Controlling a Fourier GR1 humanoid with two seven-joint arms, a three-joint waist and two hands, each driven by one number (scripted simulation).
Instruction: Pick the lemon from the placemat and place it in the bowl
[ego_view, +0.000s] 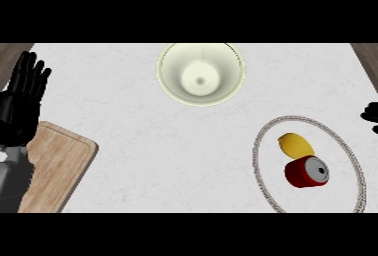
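A yellow lemon (295, 144) lies on a round placemat (267, 134) with a pale braided rim at the right of the counter. A red can (307, 172) stands upright against the lemon's near side. The cream bowl (201, 74) stands at the far middle, with nothing in it. My left hand (21, 102) rests open at the left edge, fingers up, far from the lemon. Only a bit of my right hand (370, 115) shows at the right edge, just beyond the placemat.
A wooden cutting board (63, 165) lies at the near left, partly under my left forearm. White counter stretches between the board, the bowl and the placemat.
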